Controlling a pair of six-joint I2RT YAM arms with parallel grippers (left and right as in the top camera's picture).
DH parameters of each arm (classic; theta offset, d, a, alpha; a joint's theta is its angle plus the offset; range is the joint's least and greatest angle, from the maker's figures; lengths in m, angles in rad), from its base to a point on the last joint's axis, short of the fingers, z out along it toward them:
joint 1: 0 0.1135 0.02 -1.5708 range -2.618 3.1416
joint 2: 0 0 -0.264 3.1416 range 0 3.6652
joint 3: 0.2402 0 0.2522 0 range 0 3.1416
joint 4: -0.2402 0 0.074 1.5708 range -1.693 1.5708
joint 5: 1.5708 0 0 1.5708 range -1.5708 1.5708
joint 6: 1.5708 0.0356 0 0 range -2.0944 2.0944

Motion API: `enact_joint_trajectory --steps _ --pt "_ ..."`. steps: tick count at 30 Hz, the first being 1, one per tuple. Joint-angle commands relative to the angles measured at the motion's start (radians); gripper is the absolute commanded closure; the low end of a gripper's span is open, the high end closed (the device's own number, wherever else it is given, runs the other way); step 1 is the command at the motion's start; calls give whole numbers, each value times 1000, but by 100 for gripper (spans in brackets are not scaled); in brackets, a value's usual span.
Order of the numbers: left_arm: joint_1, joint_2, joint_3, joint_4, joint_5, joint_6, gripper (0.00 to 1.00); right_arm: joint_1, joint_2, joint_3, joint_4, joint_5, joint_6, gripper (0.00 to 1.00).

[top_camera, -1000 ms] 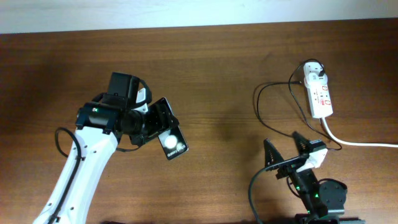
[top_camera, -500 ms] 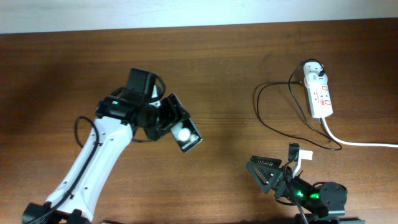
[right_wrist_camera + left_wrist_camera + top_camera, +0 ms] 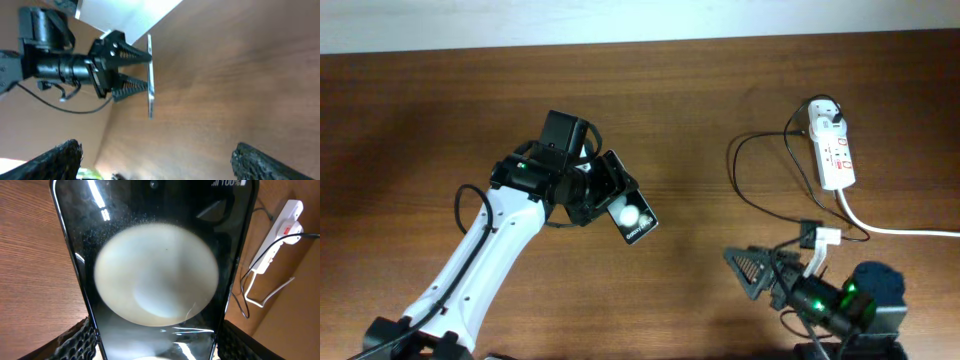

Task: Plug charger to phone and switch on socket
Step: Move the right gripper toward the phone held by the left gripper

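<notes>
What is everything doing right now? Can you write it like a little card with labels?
phone: black, held above the table's middle
left gripper: shut on the phone
right gripper: open, holding nothing
socket: white, at the table's far right side
charger: black cable looped beside the socket, not in the phone
table: brown wood

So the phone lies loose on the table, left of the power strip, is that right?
Not loose: the phone is gripped in the jaws of the left gripper, as the right wrist view shows. It is indeed left of the power strip.
</notes>
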Motion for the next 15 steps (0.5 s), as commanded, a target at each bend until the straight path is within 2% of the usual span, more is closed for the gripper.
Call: enact_joint_trajectory --steps 1,6,8,11,12,15 --pt "-1 -2 2 6 11 -11 43 11 133 174 -138 31 -66 1" --pt "0 -2 2 6 15 -11 43 150 270 350 -281 102 -61 1" --pt "0 -2 2 6 16 -44 43 265 327 383 -325 291 -49 1" --pt "0 -2 2 6 37 -92 44 402 406 383 -304 460 -27 1" --pt "0 -2 2 6 43 -143 43 487 483 383 -257 541 -27 1" --pt "0 -2 2 6 64 -173 44 549 584 383 -171 584 -27 1"
